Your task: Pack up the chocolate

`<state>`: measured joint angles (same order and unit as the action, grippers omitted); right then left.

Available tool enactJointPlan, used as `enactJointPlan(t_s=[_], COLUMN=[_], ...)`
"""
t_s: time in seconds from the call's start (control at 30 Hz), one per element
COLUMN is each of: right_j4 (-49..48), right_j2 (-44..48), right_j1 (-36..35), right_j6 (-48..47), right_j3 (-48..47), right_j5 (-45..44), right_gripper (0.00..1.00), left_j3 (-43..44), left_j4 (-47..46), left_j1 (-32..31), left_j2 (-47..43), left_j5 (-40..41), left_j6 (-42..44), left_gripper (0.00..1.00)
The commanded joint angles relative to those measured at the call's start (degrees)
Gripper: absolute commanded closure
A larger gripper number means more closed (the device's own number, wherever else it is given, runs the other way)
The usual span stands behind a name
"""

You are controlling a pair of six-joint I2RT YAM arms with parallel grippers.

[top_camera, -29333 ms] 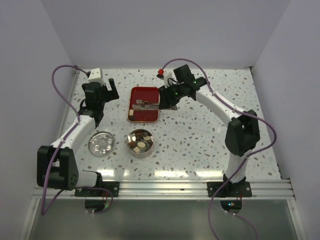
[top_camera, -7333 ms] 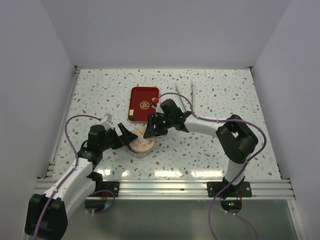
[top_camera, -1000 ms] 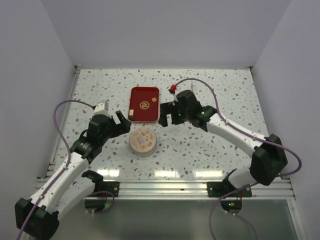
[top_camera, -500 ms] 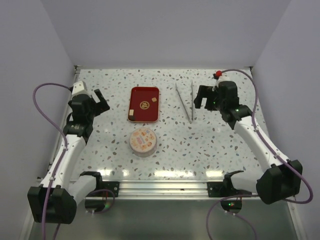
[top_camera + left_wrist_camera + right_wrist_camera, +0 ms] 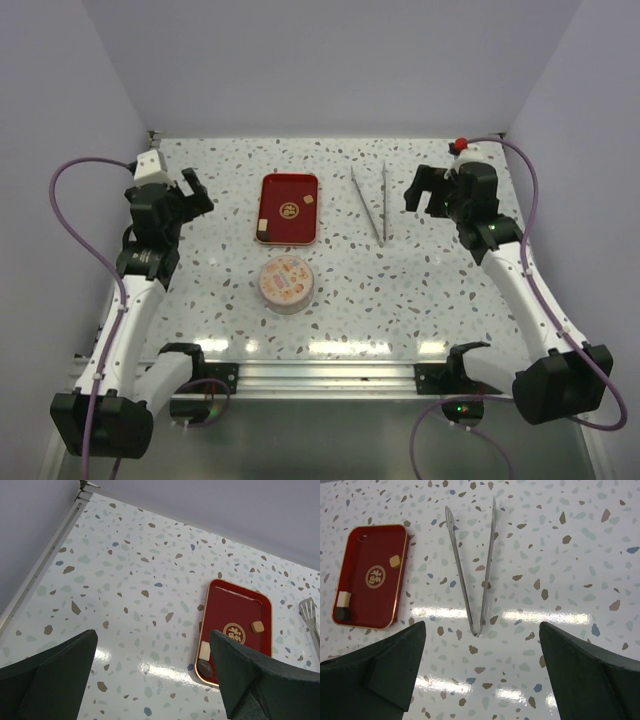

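Your left gripper (image 5: 152,647) and right gripper (image 5: 481,630) gape wide, empty. Ahead, chocolate pieces (image 5: 395,560) lie on the red rectangular tray (image 5: 360,590); the lidded round silver tin (image 5: 285,283) could leave them unpacked.

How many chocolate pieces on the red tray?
3: tan piece by the red tray's right edge; cream piece and dark piece together in its near-left corner. Lidded tin may hide more.

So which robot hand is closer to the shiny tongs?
The right gripper: it hangs just right of the tongs. The left gripper is far left, beyond the red tray.
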<state>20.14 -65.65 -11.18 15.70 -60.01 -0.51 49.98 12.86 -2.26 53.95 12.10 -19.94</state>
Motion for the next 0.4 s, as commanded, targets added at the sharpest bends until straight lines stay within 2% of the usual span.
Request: enactJointPlan(t_s=[0.0,0.37], right_j4=[-1.77,-1.07], right_j2=[-0.36,0.26], right_j1=[0.28,0.37], right_j6=[-0.59,-1.20], right_j3=[-0.28,-0.81], right_j5=[0.34,-0.28], right_gripper=[0.01,0.01], left_j3=[1.70,1.35], left_j4=[-1.96,-2.67], left_j1=[0.50,0.50], left_j2=[-0.95,-2.36], left_j5=[0.82,1.70], left_j6=[2.45,3.07], left_gripper=[0.00,0.00])
